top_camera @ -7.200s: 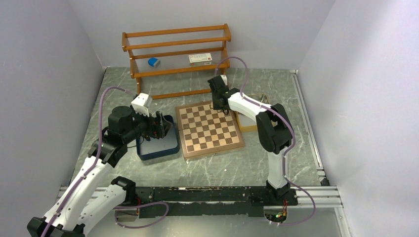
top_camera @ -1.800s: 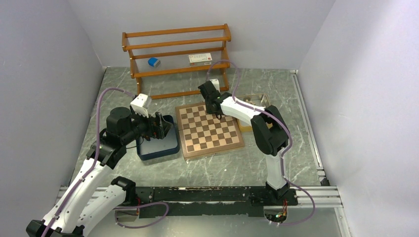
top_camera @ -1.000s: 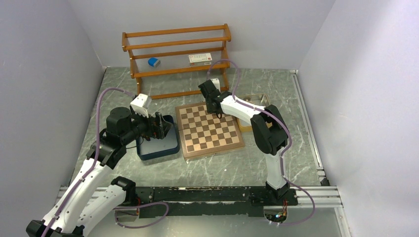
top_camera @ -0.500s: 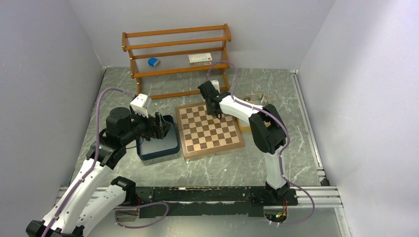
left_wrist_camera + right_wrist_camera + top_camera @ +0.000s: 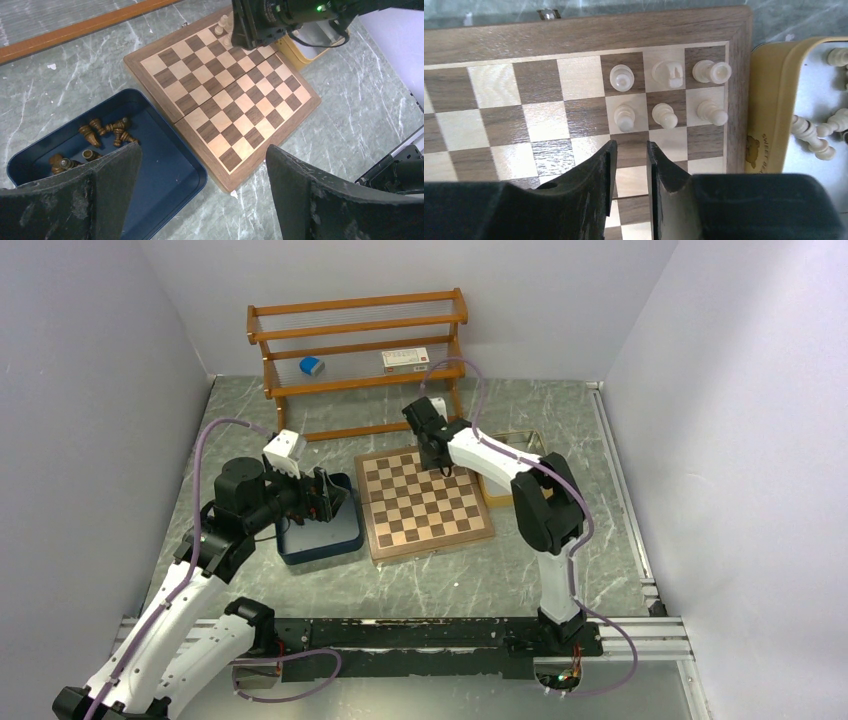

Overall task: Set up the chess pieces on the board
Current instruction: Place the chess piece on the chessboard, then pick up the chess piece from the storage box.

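Right pincer (image 5: 630,145) has edged back a touch toward the shallow yellow tray (image 5: 769,100) in the last half second, fingers narrowly parted, gripping nothing. Just beyond its tips, six pale cream turned chessmen (image 5: 665,115) stand in two rows of three at the far right corner of the checked wooden chessboard (image 5: 524,100). Left pincer (image 5: 202,150) hangs wide open, seemingly above the navy tray (image 5: 165,170) of dark brown chessmen (image 5: 112,131), on the grey marbled bench (image 5: 450,580).

Six cream chess pieces (image 5: 665,116) on one board (image 5: 539,120), one navy tray (image 5: 165,167), one yellow tray (image 5: 769,100), one wooden rack (image 5: 357,345)
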Robot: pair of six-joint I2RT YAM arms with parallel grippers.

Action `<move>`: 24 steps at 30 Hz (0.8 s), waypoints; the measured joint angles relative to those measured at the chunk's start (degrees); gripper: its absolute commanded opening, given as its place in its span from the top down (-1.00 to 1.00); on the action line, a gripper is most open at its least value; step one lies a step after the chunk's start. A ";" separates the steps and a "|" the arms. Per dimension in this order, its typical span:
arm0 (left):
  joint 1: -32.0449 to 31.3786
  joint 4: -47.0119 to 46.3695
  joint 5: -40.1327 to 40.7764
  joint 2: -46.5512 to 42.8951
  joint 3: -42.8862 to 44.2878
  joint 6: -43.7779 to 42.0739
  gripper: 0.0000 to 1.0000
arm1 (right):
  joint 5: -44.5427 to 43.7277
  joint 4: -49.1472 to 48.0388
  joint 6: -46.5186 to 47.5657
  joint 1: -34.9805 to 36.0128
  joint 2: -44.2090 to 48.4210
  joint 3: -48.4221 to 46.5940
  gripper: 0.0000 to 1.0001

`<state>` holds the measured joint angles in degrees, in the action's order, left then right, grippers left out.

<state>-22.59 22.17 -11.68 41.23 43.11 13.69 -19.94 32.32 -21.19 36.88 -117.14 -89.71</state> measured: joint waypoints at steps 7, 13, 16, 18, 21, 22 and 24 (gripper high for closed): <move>0.00 0.02 0.00 0.02 0.00 0.00 -0.97 | 0.17 0.94 1.16 -1.81 4.66 -0.94 0.33; 0.00 0.02 0.00 0.04 0.00 0.00 -0.97 | 0.22 -1.14 3.87 -6.03 7.63 -0.48 0.34; 0.00 0.02 0.00 0.35 0.00 0.02 -0.97 | 0.22 -2.21 5.05 -8.15 8.87 0.63 0.34; 0.00 0.04 0.00 0.63 0.00 0.02 -0.97 | 0.24 -3.17 5.88 -9.68 10.23 2.12 0.34; 0.00 0.04 0.00 0.76 0.00 0.02 -0.97 | 0.20 -5.64 7.37 -11.96 12.24 4.87 0.34; 0.00 0.04 0.00 0.76 0.00 0.02 -0.97 | 0.20 -7.13 8.02 -12.81 13.03 6.29 0.34; 0.00 0.04 0.00 0.76 0.00 0.00 -0.97 | 0.07 -9.46 9.03 -14.43 14.01 8.83 0.35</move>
<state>-22.59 22.22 -11.68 42.00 43.11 13.69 -19.88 22.85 -12.16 22.46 -103.13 -80.88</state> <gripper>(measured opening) 0.986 0.330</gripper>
